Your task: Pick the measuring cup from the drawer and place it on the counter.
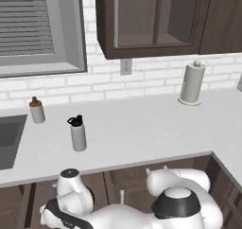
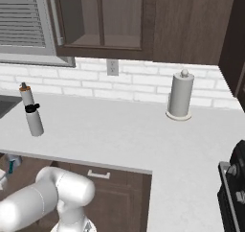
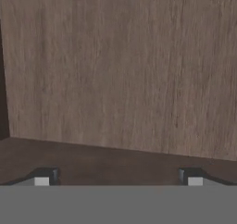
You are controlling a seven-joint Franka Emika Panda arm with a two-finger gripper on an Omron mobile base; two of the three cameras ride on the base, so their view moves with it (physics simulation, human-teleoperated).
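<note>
My gripper [image 3: 118,179] is open, its two dark fingertips [image 3: 46,177] far apart with nothing between them. Close in front of them is brown wood [image 3: 118,79] with a darker strip below it; it looks like part of the drawer, but which part I cannot tell. A small grey and teal shape [image 2: 13,161] peeks out under the counter's front edge at the far left of the right base view; it looks like part of my own wrist or hand, mostly cut off. The light grey counter [image 1: 142,128] runs across both base views. My arm [image 1: 142,209] bends down below its front edge.
A grey water bottle with a black cap [image 1: 78,134] and a small brown-capped bottle [image 1: 37,110] stand near the dark sink [image 1: 9,138]. A paper towel roll [image 1: 192,83] stands at the back right. A narrow drawer front with a silver handle [image 2: 98,173] is under the counter.
</note>
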